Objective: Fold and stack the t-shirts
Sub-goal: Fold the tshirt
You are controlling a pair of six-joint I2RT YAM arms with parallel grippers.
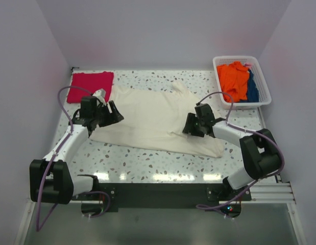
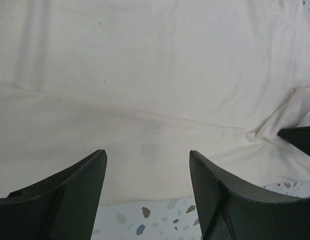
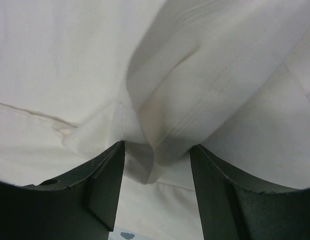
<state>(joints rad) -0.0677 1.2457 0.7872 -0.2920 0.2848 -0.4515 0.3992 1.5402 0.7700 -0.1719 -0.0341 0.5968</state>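
The cream-white t-shirt (image 1: pixel 147 117) lies spread across the middle of the table. The crimson-pink t-shirt (image 1: pixel 90 86) lies folded at the back left. My left gripper (image 1: pixel 113 113) is open at the white shirt's left edge; in the left wrist view (image 2: pixel 147 155) its jaws stand wide over the hem with nothing between them. My right gripper (image 1: pixel 190 125) is open over the shirt's right part; in the right wrist view (image 3: pixel 156 147) a raised fold of the white cloth (image 3: pixel 160 125) sits between the spread fingers, not pinched.
A white basket (image 1: pixel 263 87) at the back right holds orange (image 1: pixel 234 79) and blue (image 1: pixel 252 89) clothes. Speckled tabletop (image 1: pixel 147 166) shows in front of the white shirt. Walls close the table on three sides.
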